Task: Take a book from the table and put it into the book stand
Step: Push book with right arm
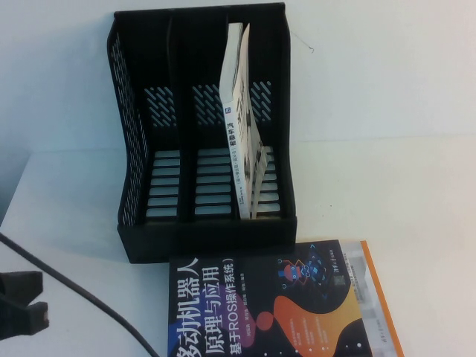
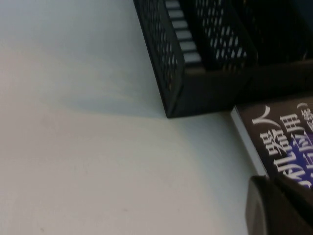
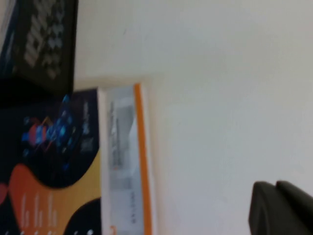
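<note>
The book, dark with a large white title and orange, pink and purple shapes, lies flat on the table just in front of the book stand. The stand is black with three compartments, and its left and middle ones hold nothing. My left gripper is shut and empty at the table's near left, well left of the book. In the left wrist view that gripper sits by the book near the stand's corner. My right gripper is shut and empty over bare table, right of the book.
White books stand leaning in the stand's right compartment. Under the dark book lies a white book with an orange border, sticking out on its right side. A black cable runs across the near left of the table.
</note>
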